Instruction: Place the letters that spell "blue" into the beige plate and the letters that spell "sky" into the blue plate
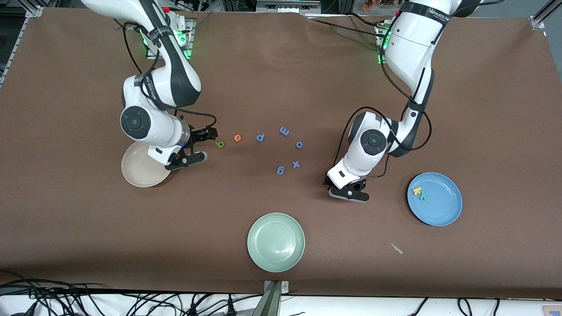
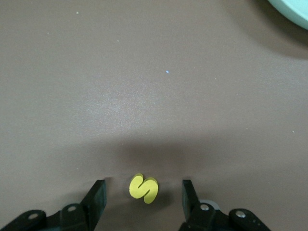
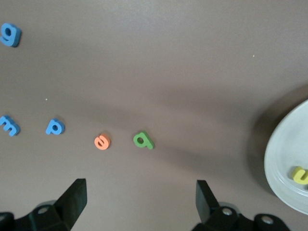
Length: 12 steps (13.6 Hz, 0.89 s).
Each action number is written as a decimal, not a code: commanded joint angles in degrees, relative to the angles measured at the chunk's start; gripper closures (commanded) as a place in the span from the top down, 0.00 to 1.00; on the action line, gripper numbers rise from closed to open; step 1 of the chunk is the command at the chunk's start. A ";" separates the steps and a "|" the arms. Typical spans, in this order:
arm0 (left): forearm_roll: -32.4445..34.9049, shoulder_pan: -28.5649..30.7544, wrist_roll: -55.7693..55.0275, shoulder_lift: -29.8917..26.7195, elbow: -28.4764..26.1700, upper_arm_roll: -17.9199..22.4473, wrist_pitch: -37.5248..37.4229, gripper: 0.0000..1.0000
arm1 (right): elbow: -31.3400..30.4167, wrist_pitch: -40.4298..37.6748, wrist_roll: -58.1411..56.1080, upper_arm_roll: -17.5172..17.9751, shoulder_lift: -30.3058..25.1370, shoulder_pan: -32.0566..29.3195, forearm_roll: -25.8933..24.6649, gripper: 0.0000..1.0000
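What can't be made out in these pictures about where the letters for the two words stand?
- Beige plate, front view: the right arm covers part of it; the right wrist view shows only a yellow letter cut off by the frame edge. The thin "l" is seen nowhere.
- Yellow "s": it shows only in the left wrist view, between the left hand's fingers; in the front view that hand hides it.

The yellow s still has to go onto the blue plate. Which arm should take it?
The left arm. Its gripper is down at the table with open fingers on either side of the yellow s, and the blue plate lies at its end. The right gripper, open, is by the beige plate.
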 commanded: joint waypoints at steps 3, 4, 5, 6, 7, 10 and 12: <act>0.59 -1.05 1.19 2.17 1.41 1.14 0.94 0.64 | -2.57 -0.98 9.26 11.47 -4.83 -8.47 -5.74 1.00; 0.77 -1.05 1.19 2.17 1.32 0.97 0.95 0.59 | -4.32 -0.02 9.62 11.83 -6.14 -8.30 -6.61 1.00; 1.38 -1.05 1.19 2.17 1.32 0.97 0.95 0.48 | -6.34 2.51 9.79 12.27 -6.77 -8.21 -8.53 1.00; 2.17 -1.05 1.11 2.17 1.32 0.97 0.95 0.39 | -8.97 6.71 9.71 12.36 -6.77 -8.12 -9.16 1.00; 2.26 -1.05 1.19 2.17 1.32 0.97 0.95 0.32 | -11.43 11.28 9.45 12.71 -6.77 -8.03 -9.26 1.00; 2.26 -0.96 1.11 2.17 1.23 1.15 0.95 0.20 | -18.56 22.02 9.36 13.77 -6.77 -7.42 -9.26 1.00; 2.26 -0.87 1.11 1.91 1.15 1.14 0.95 0.12 | -21.99 28.35 9.01 13.77 -5.55 -6.20 -9.26 1.00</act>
